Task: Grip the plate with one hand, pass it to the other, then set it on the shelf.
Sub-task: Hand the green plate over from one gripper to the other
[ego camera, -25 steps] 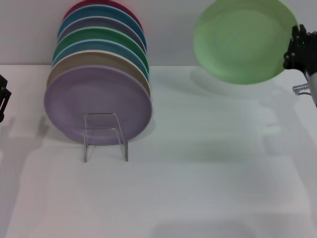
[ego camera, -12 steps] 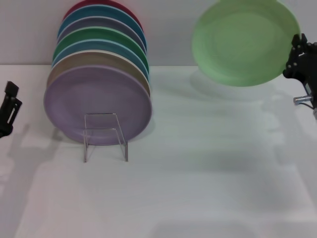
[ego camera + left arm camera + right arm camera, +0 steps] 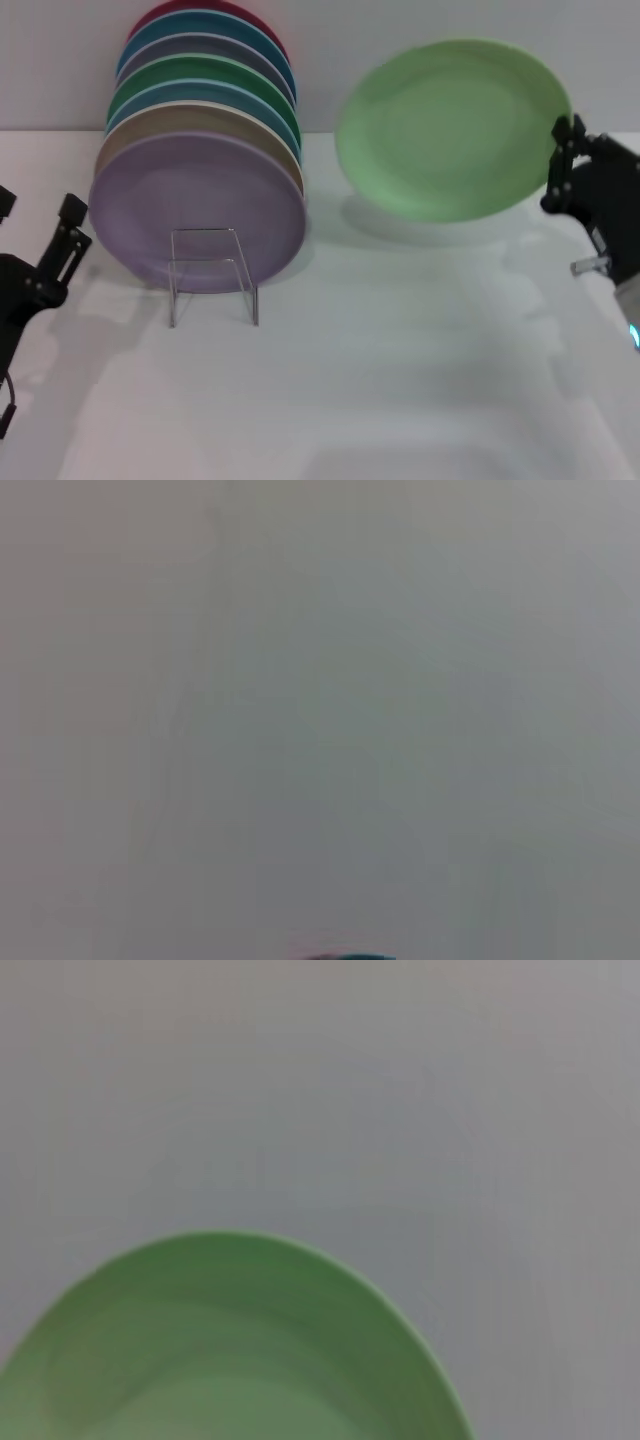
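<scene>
My right gripper (image 3: 562,165) is shut on the right rim of the pale mint green plate (image 3: 452,128) and holds it in the air, tilted, at the right of the head view. The plate also fills the lower part of the right wrist view (image 3: 225,1355). The metal wire shelf (image 3: 212,274) stands on the table at left centre, with a lavender plate (image 3: 195,210) leaning behind it. My left gripper (image 3: 40,235) is open and empty at the far left, beside the row of plates.
Several plates of different colours (image 3: 205,85) stand in a row behind the lavender one, against the back wall. The white table (image 3: 400,380) stretches across the front. The left wrist view shows only blank grey wall.
My right gripper has carried the mint plate down and to the left. My left arm has come further into view from the left edge, toward the plates.
</scene>
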`<state>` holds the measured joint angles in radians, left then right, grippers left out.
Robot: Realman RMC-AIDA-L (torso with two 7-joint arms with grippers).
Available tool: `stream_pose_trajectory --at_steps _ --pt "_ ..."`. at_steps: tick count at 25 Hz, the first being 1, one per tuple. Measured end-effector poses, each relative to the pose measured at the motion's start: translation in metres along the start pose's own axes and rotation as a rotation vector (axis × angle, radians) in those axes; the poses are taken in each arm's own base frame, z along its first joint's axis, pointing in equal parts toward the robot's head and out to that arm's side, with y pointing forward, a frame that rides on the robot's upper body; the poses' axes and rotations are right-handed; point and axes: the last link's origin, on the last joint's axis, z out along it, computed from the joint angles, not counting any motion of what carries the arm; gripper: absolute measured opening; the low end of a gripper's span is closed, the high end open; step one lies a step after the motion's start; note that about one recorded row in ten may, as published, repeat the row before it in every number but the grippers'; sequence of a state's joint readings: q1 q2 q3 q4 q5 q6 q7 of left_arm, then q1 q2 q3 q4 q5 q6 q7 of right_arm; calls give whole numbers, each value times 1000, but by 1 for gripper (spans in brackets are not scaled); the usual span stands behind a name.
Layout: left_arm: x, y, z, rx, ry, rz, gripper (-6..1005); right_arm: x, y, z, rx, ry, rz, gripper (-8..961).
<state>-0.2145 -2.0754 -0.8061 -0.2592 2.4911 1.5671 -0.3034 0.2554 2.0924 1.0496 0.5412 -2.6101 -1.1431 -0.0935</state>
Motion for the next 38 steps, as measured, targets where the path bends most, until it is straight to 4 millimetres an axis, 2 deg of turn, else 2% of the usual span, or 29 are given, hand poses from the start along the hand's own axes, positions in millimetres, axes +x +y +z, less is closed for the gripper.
stream_pose_trajectory --at_steps 6,13,20,22,25,32,38 --pt "-5 9 -3 -42 -30 -12 737 -4 21 -30 -31 -15 52 16" --pt "-9 17 -5 -78 -50 -19 734 -5 41 -52 -69 -8 103 16" --pt "-14 32 -8 -150 -80 -43 732 -6 67 -65 -75 1 118 17" --pt "-19 44 -7 -190 -102 -33 731 -9 79 -68 -75 6 101 17" --pt "-21 50 -7 -207 -110 -7 730 -11 85 -71 -65 5 97 17" --pt "-25 53 -8 -209 -138 12 727 -19 95 -87 20 6 71 17" --pt "-28 52 -7 -209 -154 16 725 -21 100 -89 35 15 37 16"
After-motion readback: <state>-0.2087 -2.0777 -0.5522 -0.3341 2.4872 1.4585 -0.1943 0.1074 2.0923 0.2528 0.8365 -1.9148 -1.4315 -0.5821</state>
